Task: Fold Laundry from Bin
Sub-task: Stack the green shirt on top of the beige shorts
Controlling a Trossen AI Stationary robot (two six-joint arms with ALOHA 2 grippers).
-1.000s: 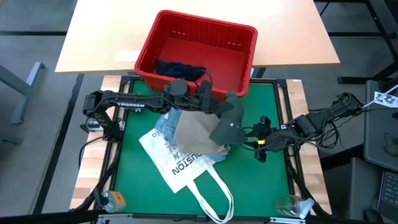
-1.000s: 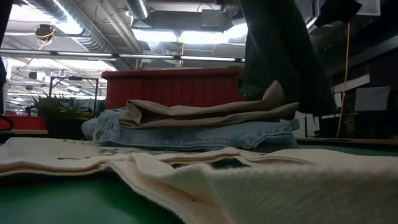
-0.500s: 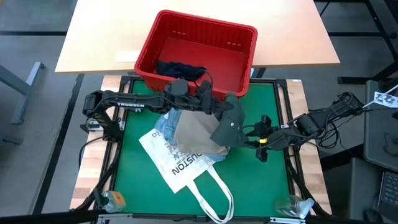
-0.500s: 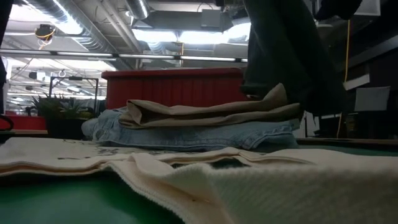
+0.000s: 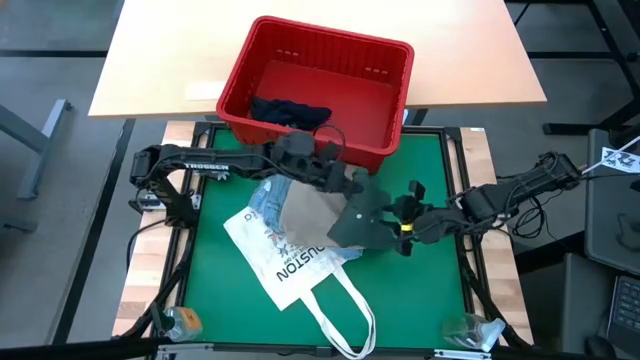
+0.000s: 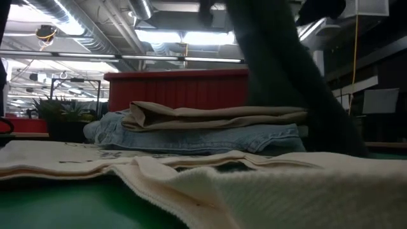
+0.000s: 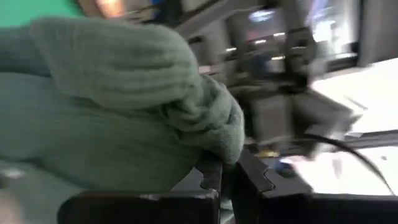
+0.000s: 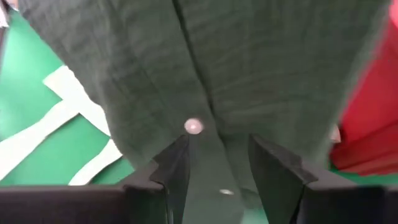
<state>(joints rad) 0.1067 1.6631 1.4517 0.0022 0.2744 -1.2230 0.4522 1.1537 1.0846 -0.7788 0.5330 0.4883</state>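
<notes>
Left gripper is pinching the olive shirt aloft; right gripper, jaws parted, needs to be closing on its hem.

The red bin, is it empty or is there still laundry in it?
Not empty. In the high view the red bin still holds a dark navy garment bunched near its front wall; the rest of the floor shows bare.
</notes>
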